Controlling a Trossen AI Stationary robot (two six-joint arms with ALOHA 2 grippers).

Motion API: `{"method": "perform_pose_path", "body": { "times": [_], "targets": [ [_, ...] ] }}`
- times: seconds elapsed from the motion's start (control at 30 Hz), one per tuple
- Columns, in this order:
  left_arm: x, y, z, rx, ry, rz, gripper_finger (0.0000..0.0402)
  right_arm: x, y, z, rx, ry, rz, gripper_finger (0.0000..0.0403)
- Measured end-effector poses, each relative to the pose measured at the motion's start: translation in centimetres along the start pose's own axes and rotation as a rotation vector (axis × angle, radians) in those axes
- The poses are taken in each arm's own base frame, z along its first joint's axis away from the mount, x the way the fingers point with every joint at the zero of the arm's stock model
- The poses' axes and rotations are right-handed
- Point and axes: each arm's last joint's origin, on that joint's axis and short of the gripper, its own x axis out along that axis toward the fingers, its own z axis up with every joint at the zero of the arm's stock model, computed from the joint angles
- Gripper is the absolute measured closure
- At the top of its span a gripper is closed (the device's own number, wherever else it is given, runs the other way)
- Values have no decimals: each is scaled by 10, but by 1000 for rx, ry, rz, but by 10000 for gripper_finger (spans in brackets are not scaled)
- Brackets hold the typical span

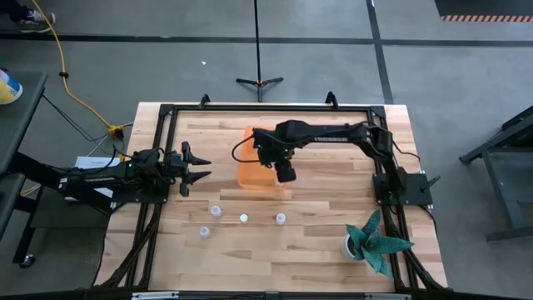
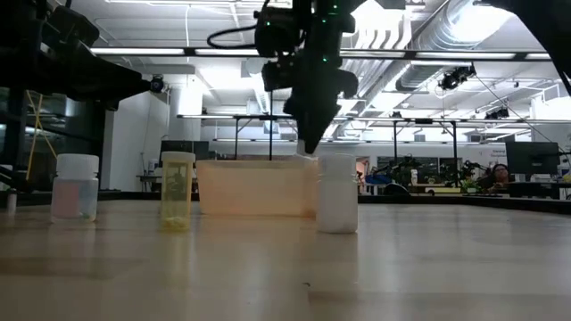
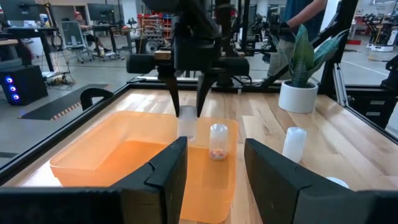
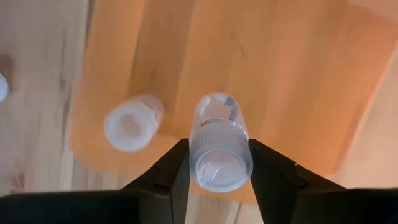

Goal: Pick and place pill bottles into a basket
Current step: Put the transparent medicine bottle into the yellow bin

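The orange basket (image 1: 254,171) sits at the table's middle. My right gripper (image 1: 286,172) hangs over its right part, fingers pointing down, shut on a pill bottle (image 4: 221,152). A second pill bottle (image 4: 132,123) stands inside the basket on its base; it also shows in the left wrist view (image 3: 217,142). Several more bottles stand on the table nearer the front edge, among them three (image 1: 216,211), (image 1: 244,218), (image 1: 281,219). My left gripper (image 1: 196,171) is open and empty, left of the basket, pointing at it. My right gripper pinches the pill bottle's upper sides (image 4: 199,155) between its two fingers (image 3: 200,102), from above, pointing down. The bottle stays upright below the fingertips, inside the basket's walls. Whether its base rests on the basket floor, I cannot tell.
A white pot with a teal plant (image 1: 371,242) stands at the table's front right corner. A black frame rail (image 1: 158,150) runs round the table. In the low view three bottles (image 2: 76,187), (image 2: 177,190), (image 2: 337,192) stand in front of the basket. People stand in the room beyond.
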Motion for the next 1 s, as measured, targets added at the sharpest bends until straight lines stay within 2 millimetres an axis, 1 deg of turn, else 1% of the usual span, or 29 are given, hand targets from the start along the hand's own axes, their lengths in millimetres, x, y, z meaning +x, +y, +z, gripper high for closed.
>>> {"method": "perform_pose_path", "body": {
  "times": [0.13, 0.43, 0.6, 0.9, 1.0],
  "targets": [
    [0, 0, 0, 0, 0, 0, 208, 1, -2, -3, 5, 24, -1, 262],
    [0, 0, 0, 0, 0, 0, 208, 1, -2, -5, -5, 15, 79, 268],
    [0, 0, 0, 0, 0, 0, 208, 3, -3, -4, -6, 22, 70, 259],
    [0, 0, 0, 0, 0, 0, 208, 3, -3, -4, -6, 16, 74, 266],
    [0, 0, 0, 0, 0, 0, 208, 8, -3, -3, -4, 24, 78, 261]
  ]
}}
